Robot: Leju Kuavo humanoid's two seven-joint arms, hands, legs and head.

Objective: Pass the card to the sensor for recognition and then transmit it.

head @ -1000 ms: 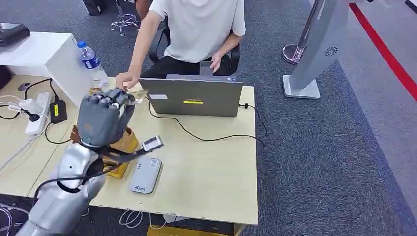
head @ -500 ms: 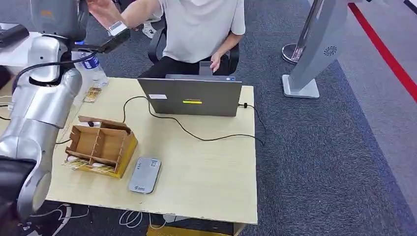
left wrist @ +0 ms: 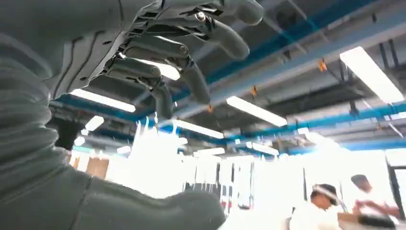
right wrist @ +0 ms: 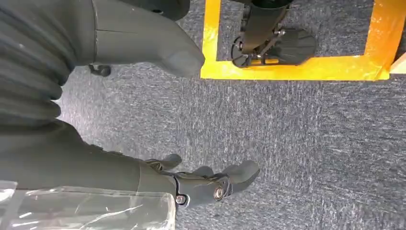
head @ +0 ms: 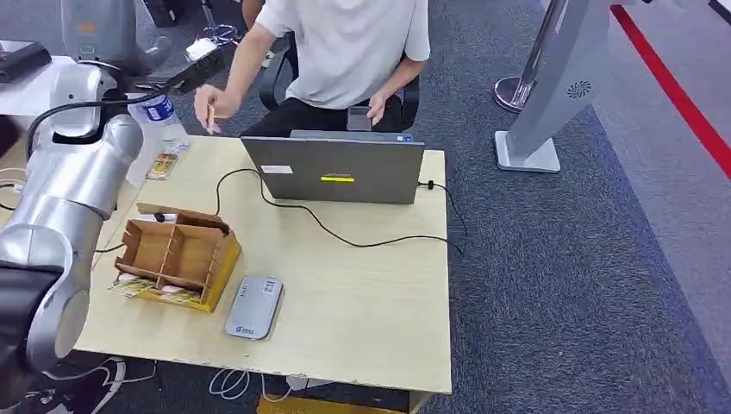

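Seeing what looks like the card [head: 209, 117] pinched in the person's hand [head: 205, 102], just beyond the worktop [head: 362, 285] edge. Advising holding the left robot hand [head: 96, 30] high and clear. Left wrist view adding: fingers [left wrist: 191, 81] loosely spread, grasping nothing. Right wrist view adding: right robot hand [right wrist: 201, 184] hanging released over carpet [right wrist: 311, 143].

Laptop [head: 340, 170] sitting at table [head: 362, 328] far edge; box [head: 177, 254] lying near left edge, reader [head: 255, 307] beside it toward front edge.
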